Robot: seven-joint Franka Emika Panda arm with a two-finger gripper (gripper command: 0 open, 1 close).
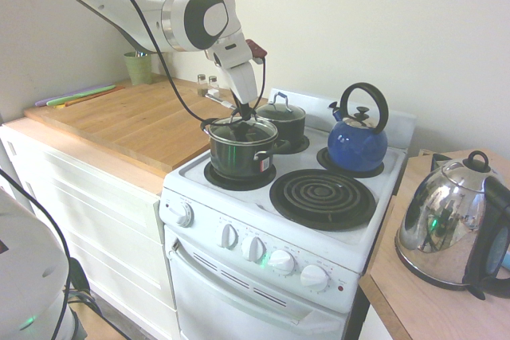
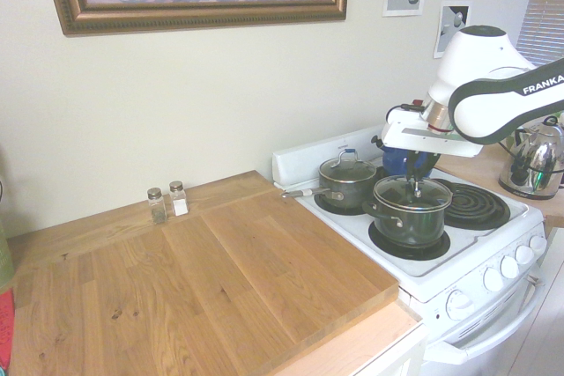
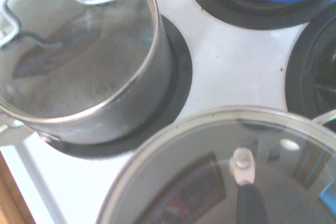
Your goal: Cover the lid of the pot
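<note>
The round clear glass lid with a silver metal rim [image 1: 241, 130] sits flat on the wide black saucepan with a shiny rim and a small label [image 1: 241, 157], covering its whole mouth; the saucepan stands on the front burner nearest the wooden counter [image 1: 135, 121], at the stove's [image 1: 362, 220] front corner on that side. The white arm's claw [image 1: 241, 115] points steeply down at the lid's black knob [image 2: 414, 188], its dark fingers right around the knob; from these angles it's hard to say whether they grip it or have just let go, so I cannot tell the claw's state.

In the wrist view the glass lid fills the lower part, its metal stud [image 3: 242, 162] showing on the glass. Just behind the saucepan, on the back burner, stands a smaller dark pot with a long steel handle and a loop-handled glass lid [image 1: 283, 119]. A blue kettle with a black handle [image 1: 358, 139] occupies the other back burner, and the bare coil burner [image 1: 322, 197] lies in front of it. A chrome electric kettle [image 1: 446, 228] rests on the side counter beyond the stove. Two small shakers [image 2: 168, 203] stand near the wooden counter's back edge by the wall
</note>
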